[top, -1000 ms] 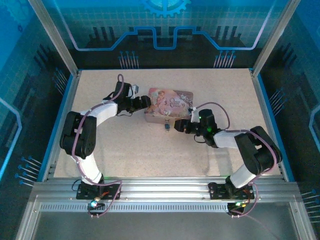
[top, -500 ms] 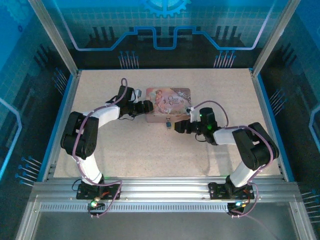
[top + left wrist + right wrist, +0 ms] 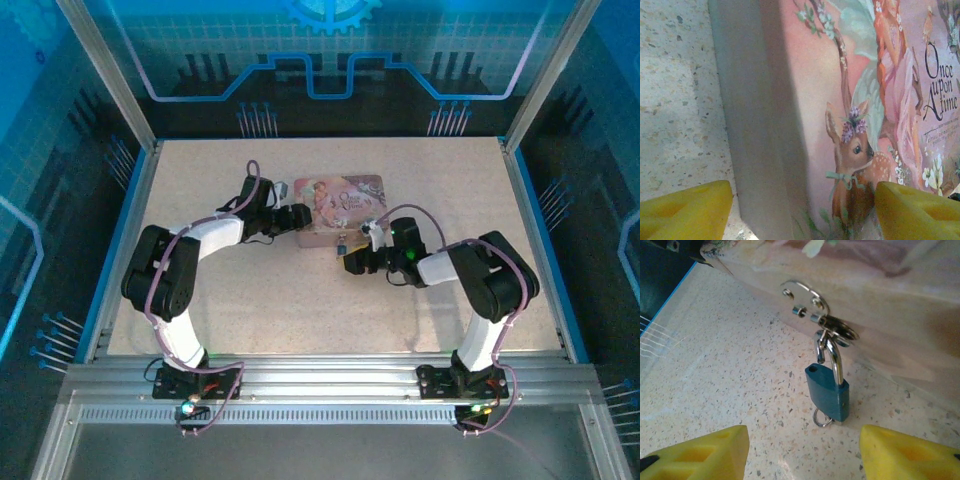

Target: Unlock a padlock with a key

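Note:
The pink picture-printed tin (image 3: 345, 195) lies flat at the table's middle. The small blue padlock (image 3: 829, 392) hangs by its silvery shackle from the metal hasp (image 3: 812, 307) on the tin's front wall and rests on the table. The shackle's short leg stands lifted out of the empty hole in the body. A thin metal ring (image 3: 821, 419) pokes out under the padlock; the key itself is hidden. My right gripper (image 3: 805, 452) is open, low on the table, a short way before the padlock (image 3: 342, 247). My left gripper (image 3: 802, 215) is open, straddling the tin's (image 3: 790, 100) left edge.
Blue raised rails (image 3: 528, 215) border the speckled tabletop on both sides. Both arms reach inward toward the tin, the left gripper (image 3: 300, 218) at its left end, the right gripper (image 3: 352, 260) at its front.
The right gripper has slid left and closer to the padlock. The left gripper has pushed up to the tin's left end, and the tin has turned from tilted to square.

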`<state>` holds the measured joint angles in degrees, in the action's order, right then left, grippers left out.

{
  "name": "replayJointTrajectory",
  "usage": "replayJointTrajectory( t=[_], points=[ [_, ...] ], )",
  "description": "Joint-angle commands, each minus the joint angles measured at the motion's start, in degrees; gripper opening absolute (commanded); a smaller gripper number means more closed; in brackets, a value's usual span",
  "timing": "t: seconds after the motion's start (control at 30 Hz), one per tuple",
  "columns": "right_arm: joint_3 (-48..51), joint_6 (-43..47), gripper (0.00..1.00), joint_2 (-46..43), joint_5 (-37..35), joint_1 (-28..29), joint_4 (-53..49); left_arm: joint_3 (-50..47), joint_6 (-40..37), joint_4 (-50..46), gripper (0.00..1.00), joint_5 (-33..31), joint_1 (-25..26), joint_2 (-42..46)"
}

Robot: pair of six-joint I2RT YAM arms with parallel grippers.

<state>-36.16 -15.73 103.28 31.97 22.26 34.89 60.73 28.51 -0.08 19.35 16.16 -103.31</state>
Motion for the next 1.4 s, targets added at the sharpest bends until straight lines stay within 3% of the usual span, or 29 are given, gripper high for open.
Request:
replayJointTrajectory(
  t=[0.0, 0.53, 0.9, 1.23, 1.37],
  points=[
    [-1.1, 2.0, 0.60, 2.0, -0.6, 0.6, 1.9, -2.0, 0.8, -2.2, 0.75, -1.5, 1.0, 0.8],
    [-2.1, 0.4, 0.40, 6.3, -0.5, 0.4, 5.6, -1.6, 1.3, -2.5, 0.75, -1.9, 1.4, 0.8],
    [-0.7, -2.6, 0.11, 4.8, -5.2, -0.2, 5.8, -3.5, 1.4, -2.4, 0.75, -3.3, 1.4, 2.6],
    [0.6, -6.8, 0.07, 0.0, -9.9, -0.2, 3.2, -7.6, 2.9, -0.3, 0.75, -3.9, 2.9, 5.5],
    [0.8, -6.2, 0.15, -0.4, -6.6, -0.1, 4.6, -8.6, 3.4, 0.3, 0.75, -4.2, 3.2, 6.1]
  ],
)
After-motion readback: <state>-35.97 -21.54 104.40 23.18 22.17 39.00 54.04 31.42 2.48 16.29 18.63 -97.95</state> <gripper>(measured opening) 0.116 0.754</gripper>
